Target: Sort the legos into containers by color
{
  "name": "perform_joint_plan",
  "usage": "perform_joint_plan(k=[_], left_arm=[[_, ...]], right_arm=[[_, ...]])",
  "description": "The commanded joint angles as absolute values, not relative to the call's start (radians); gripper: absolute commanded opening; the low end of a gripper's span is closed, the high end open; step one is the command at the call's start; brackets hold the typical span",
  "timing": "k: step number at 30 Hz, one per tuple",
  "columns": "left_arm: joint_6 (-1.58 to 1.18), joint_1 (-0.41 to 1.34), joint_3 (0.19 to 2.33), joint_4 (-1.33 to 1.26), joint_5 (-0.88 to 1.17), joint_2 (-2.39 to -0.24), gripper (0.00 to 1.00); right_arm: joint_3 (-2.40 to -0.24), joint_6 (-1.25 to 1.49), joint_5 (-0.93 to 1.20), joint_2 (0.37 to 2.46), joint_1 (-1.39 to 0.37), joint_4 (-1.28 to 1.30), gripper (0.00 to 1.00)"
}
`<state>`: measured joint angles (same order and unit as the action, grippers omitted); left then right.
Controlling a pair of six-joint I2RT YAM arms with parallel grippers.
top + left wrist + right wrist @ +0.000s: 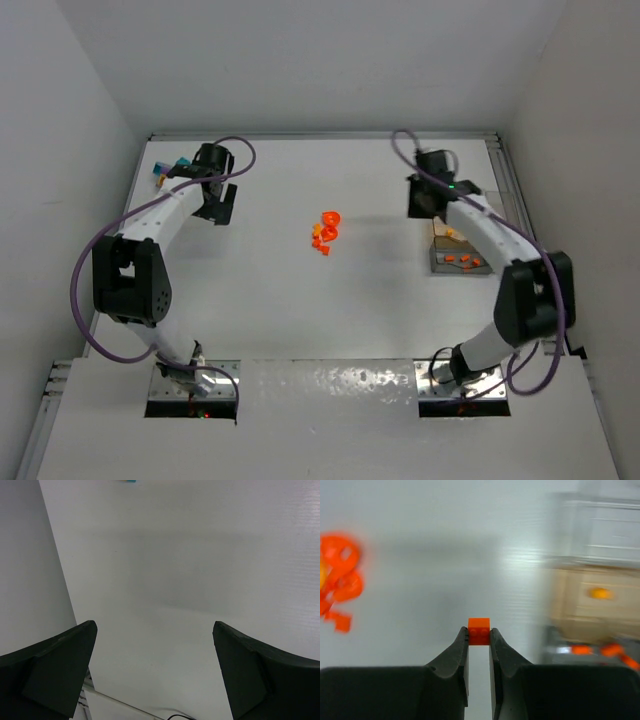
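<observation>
My right gripper (479,634) is shut on a small orange lego brick (479,629), held above the table between the orange pile and the containers. In the top view the right gripper (428,198) hangs just left of the clear containers (462,258), which hold several orange legos. A pile of orange legos (325,231) lies mid-table; it also shows blurred in the right wrist view (340,580). My left gripper (216,203) is open and empty at the far left. Teal and yellow legos (160,175) lie near the back left corner, beside the left wrist.
White walls close in the table on the left, right and back. The containers (600,600) appear blurred at the right of the right wrist view. A sliver of teal lego (129,481) shows at the top edge of the left wrist view.
</observation>
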<state>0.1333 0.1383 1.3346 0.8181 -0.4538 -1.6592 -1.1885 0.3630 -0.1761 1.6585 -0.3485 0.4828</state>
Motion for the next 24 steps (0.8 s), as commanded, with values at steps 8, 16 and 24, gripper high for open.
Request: perform_joint_plan(k=[8, 16, 24], left_arm=[[0.133, 0.143, 1.39, 0.808, -0.46, -1.672, 1.0], [0.135, 0.143, 1.385, 0.818, -0.465, -1.657, 1.0], [0.135, 0.143, 1.385, 0.818, -0.466, -1.655, 1.0]], right_arm=[[-0.987, 0.477, -0.324, 1.466, -0.005, 0.572, 0.0], [-1.005, 0.491, -0.308, 1.543, 0.046, 0.561, 0.2], [-1.051, 0.411, -0.386, 1.509, 0.046, 0.577, 0.58]])
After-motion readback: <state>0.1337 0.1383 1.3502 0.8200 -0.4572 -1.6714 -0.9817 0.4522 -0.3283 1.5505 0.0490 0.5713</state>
